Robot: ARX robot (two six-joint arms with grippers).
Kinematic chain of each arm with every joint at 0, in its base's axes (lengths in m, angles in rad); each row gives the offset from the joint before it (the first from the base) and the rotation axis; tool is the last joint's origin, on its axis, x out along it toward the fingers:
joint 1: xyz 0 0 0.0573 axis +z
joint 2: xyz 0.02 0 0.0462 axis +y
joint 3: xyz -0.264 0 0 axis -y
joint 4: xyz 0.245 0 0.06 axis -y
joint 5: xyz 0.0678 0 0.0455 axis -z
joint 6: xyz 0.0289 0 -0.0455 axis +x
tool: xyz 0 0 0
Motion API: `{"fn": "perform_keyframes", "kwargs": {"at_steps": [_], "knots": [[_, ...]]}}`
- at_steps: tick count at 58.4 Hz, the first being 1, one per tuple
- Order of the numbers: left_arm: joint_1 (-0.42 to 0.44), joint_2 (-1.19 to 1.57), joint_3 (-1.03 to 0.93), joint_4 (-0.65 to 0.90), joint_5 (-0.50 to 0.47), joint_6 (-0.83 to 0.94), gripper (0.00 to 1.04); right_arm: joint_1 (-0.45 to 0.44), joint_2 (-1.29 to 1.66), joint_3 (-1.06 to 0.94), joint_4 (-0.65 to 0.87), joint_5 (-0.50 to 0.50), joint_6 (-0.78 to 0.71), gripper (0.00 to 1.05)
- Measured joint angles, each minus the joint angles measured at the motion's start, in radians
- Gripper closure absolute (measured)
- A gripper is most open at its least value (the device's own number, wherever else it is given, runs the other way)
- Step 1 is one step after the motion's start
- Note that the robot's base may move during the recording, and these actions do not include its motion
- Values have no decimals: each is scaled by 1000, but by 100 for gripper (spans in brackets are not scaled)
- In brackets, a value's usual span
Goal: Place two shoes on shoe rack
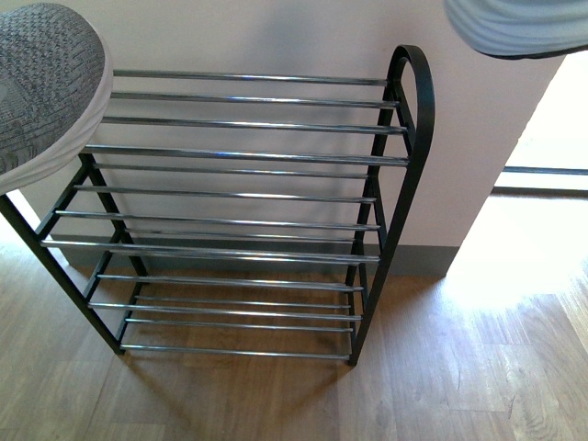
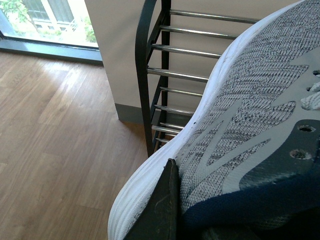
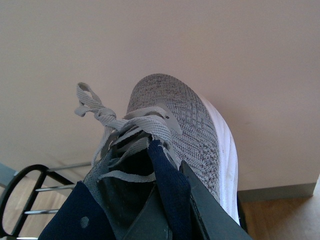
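Evidently the rack (image 1: 248,154) holds nothing yet: left end effector (image 2: 169,210) clamps a sneaker (image 1: 46,83) at 10 o'clock, right end effector (image 3: 172,212) its mate (image 1: 519,28) at 1.

Front camera looks down; all share shoe rack (image 1: 248,154).

Grey knit cloth with matt white soles on the left sneaker (image 1: 41,83) and right sneaker (image 3: 190,125). The shoe rack (image 1: 411,51) has glossy chrome rods and a black metal frame. Matt wood-grain floor (image 1: 459,367).

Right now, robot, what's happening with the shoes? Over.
Left tool shut on left sneaker, right tool shut on right sneaker. Both held high, not yet on shoe rack. Nothing on its rods.
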State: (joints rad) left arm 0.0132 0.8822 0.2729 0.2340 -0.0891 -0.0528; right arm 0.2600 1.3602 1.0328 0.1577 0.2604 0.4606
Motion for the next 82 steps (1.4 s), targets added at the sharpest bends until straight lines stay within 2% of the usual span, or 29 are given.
{"fn": "perform_keyframes", "kwargs": {"at_steps": [11,27,50,82], "knots": [[0,0,0,0,0,0,103,80,106,63,-7,103,84,104],[0,0,0,0,0,0,103,147,285,130,-7,173,138,104],[0,0,0,0,0,0,103,119,489,237,39,267,171,104],[0,0,0,0,0,0,103,79,605,311,60,233,174,104]]}}
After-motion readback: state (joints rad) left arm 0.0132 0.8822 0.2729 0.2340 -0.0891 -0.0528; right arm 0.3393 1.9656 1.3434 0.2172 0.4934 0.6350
